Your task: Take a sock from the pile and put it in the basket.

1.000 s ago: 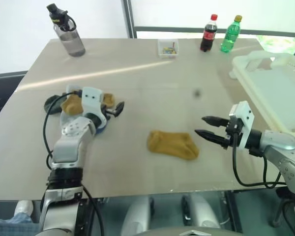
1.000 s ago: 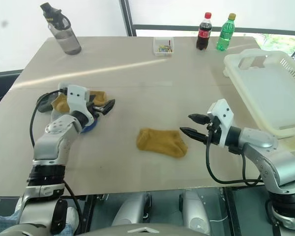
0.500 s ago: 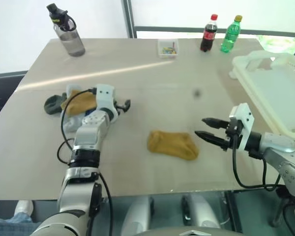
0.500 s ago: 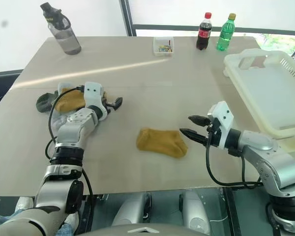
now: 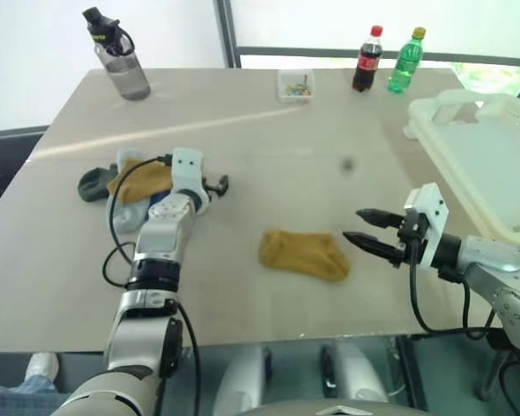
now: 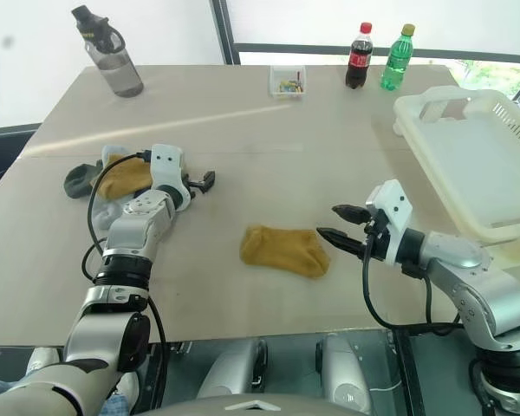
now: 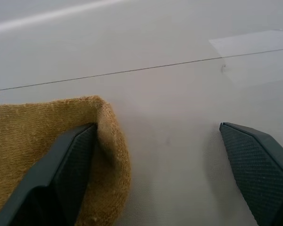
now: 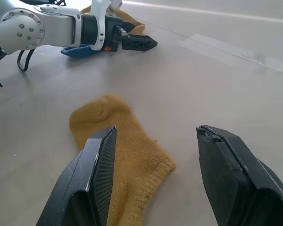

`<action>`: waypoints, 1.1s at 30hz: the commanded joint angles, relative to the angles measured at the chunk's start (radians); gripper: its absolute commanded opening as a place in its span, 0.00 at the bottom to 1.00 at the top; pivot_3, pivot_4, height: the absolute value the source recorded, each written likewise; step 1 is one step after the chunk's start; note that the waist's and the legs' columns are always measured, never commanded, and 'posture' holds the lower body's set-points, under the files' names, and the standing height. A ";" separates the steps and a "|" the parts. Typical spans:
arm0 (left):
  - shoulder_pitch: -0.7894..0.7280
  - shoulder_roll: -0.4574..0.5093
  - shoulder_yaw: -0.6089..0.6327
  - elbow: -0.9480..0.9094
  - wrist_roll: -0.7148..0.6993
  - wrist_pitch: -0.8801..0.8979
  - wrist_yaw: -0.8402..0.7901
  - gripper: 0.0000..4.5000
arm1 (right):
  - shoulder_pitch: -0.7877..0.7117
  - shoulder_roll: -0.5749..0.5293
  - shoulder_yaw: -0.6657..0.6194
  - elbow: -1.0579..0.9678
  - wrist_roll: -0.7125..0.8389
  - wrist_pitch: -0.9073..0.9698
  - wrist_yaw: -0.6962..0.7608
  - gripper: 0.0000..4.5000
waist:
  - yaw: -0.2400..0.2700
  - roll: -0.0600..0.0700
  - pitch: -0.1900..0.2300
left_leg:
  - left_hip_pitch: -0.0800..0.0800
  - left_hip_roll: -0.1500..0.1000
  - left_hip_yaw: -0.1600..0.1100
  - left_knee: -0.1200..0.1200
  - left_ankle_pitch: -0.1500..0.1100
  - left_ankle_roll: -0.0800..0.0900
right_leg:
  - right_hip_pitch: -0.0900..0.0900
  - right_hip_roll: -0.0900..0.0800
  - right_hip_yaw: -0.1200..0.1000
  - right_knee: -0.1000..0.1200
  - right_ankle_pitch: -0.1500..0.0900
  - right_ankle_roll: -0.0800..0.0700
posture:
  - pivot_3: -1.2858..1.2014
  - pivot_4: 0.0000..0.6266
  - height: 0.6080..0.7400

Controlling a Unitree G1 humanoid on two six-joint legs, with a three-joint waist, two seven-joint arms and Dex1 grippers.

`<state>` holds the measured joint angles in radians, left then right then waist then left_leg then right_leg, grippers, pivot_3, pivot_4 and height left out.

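Left arm reaches out past the pile
Left gripper [image 5: 218, 184] has moved right and farther out from the pile [image 5: 126, 183], uncovering more of the mustard and light grey socks; jaws wide.

Both head views look forward and down over the whole table [image 5: 269, 130], sharing nearly the same scene. The left wrist view sits low and close, facing along its jaws across the tabletop. The right wrist view looks level toward the left gripper [image 8: 132, 43].

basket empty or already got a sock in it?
Empty as far as visible: the basket floor shows bare white; a mustard sock lies on the table.
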<state>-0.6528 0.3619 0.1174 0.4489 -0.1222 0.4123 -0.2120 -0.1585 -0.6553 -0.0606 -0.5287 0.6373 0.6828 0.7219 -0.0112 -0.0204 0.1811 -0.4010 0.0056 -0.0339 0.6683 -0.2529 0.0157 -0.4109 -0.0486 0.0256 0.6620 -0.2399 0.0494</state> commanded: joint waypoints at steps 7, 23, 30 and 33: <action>0.022 -0.003 0.002 -0.042 0.006 0.007 -0.004 0.99 | -0.007 -0.003 -0.033 -0.039 0.016 -0.078 0.033 0.61 | 0.000 0.000 0.000 | 0.000 0.000 0.000 0.000 0.000 0.000 | 0.000 0.000 0.000 0.000 0.000 0.000 | 0.52 0.24 1.00; 0.039 -0.010 -0.003 -0.079 0.005 0.037 -0.020 0.11 | -0.003 -0.001 -0.029 -0.029 0.012 -0.095 0.027 0.61 | 0.005 0.000 0.000 | 0.000 0.000 0.000 0.000 0.000 0.000 | 0.000 0.000 0.000 0.000 0.000 0.000 | 0.52 0.24 1.00; 0.048 -0.006 -0.012 -0.111 0.003 0.037 -0.040 0.00 | 0.001 -0.001 -0.031 -0.030 0.012 -0.094 0.023 0.61 | 0.006 0.000 0.000 | 0.000 0.000 0.000 0.000 0.000 0.000 | 0.001 0.000 0.000 0.000 0.000 0.000 | 0.52 0.24 1.00; 0.064 -0.011 -0.013 -0.200 -0.032 0.059 -0.083 0.00 | 0.003 -0.001 -0.032 -0.030 0.013 -0.094 0.021 0.61 | 0.005 0.000 0.000 | 0.000 0.000 0.000 0.000 0.000 0.000 | 0.000 0.000 0.000 0.000 0.000 0.000 | 0.52 0.24 1.00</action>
<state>-0.5970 0.3537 0.1102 0.3395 -0.1236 0.4547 -0.2597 -0.1581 -0.6552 -0.0606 -0.5319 0.6408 0.6068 0.7441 -0.0058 -0.0205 0.1809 -0.4013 0.0052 -0.0343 0.6687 -0.2529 0.0157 -0.4105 -0.0489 0.0257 0.6618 -0.2397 0.0497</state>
